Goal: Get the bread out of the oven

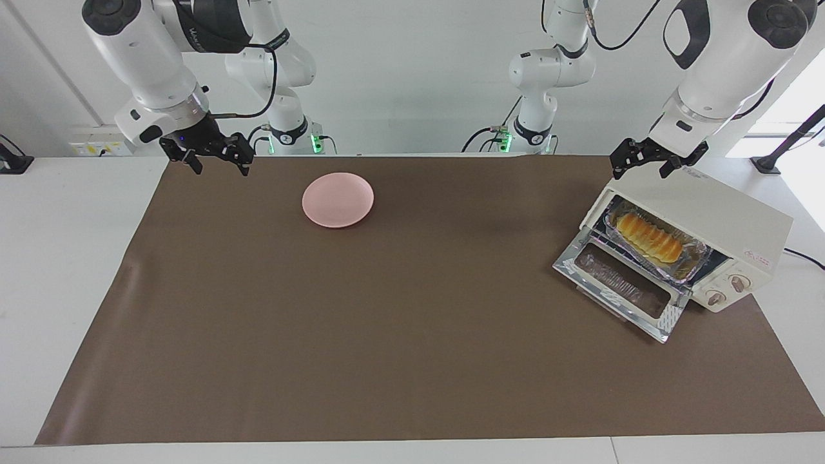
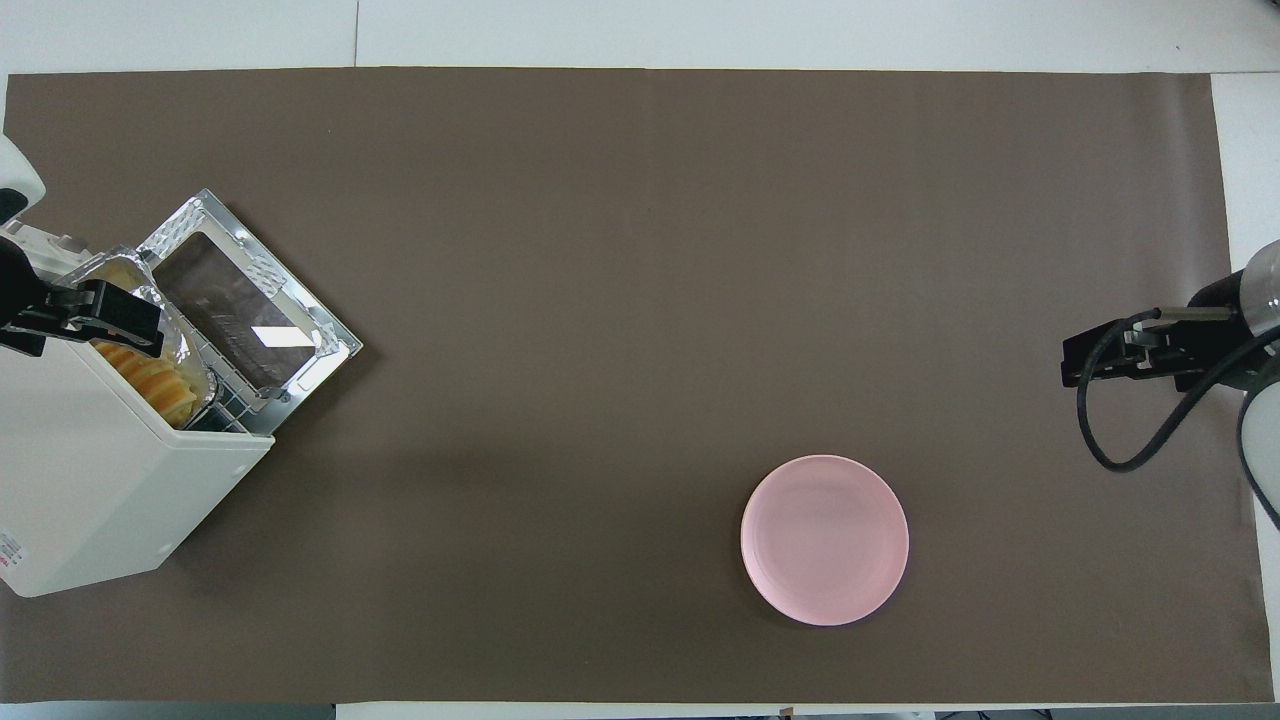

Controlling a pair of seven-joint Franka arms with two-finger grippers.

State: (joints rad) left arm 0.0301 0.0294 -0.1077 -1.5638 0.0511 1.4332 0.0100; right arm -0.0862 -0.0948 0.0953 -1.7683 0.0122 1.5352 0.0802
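Bread: golden ridged loaf, in foil tray, inside open oven.

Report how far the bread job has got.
Done: the oven door lies open. In hand: nothing; the left gripper hangs open over the oven's top, the right gripper waits open, up by the mat's edge. Left: the bread is in its foil tray inside; the pink plate is bare.

Golden ridged bread sits inside the cream toaster oven, door dropped open, at the left arm's end of the bench.
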